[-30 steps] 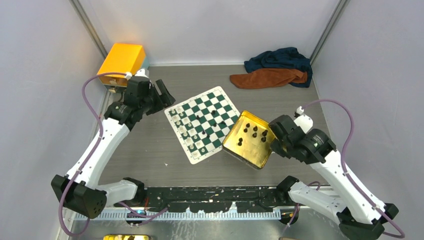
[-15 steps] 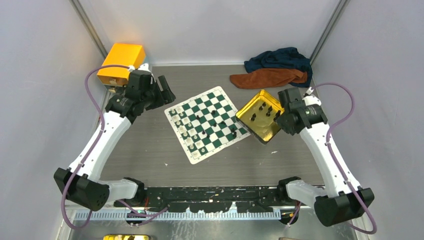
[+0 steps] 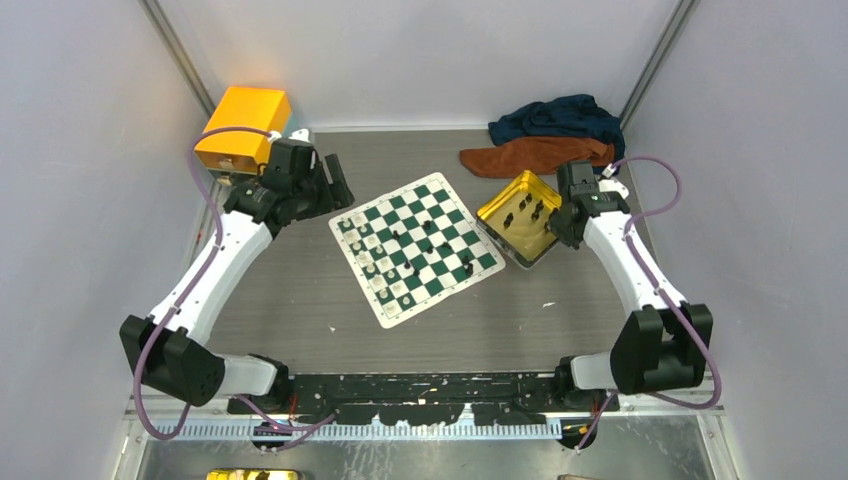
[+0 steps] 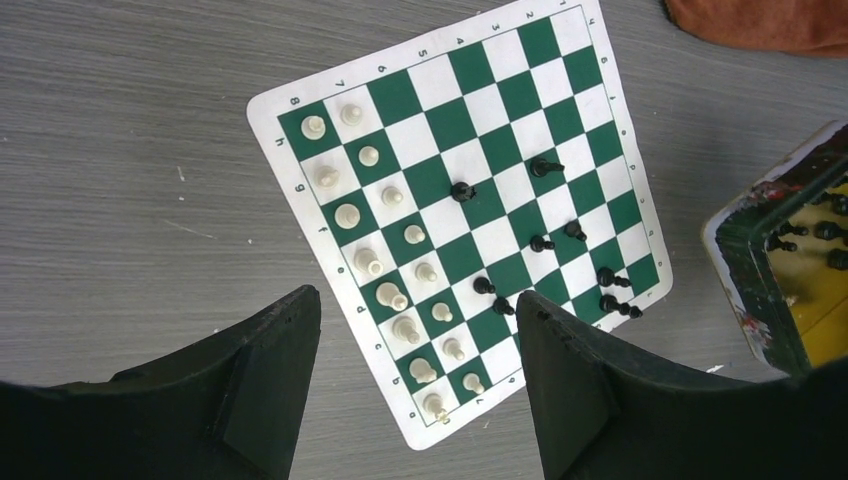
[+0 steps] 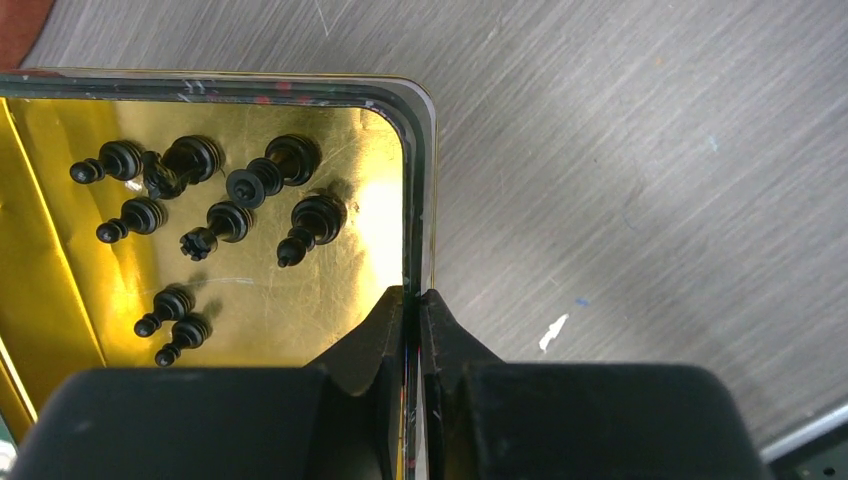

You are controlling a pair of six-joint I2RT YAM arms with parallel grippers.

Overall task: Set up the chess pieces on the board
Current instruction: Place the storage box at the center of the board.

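Sixteen cream-white chess pieces (image 4: pixel 390 295) are stood in two rows along one side of the board (image 4: pixel 497 104), the side nearest the left arm. About eight black chess pieces (image 4: pixel 461 190) are scattered over the other half of the board. Most are spread around the middle of the board, and all of them stand upright.

The board is laid flat on the grey worktop (image 3: pixel 300 290) and is turned at a slant.

The gold tin is found just beside the right corner of the board. Eight more black pieces (image 5: pixel 310 225) are seen standing upright inside it. The tin's thin wall is pinched tightly between the right fingers (image 5: pixel 395 315), with hardly any gap left between them. Whether the tin rests flat on the worktop cannot be told.

The left fingers (image 4: pixel 285 330) are spread wide, and nothing is held in them. They are placed off the board, near its back left corner, with the white rows seen below them.

A dark blue cloth (image 3: pixel 555 118) and an orange-brown cloth (image 3: pixel 530 158) are piled behind the board, well apart from it. An orange box (image 3: pixel 243 125) is set behind the board on the left.
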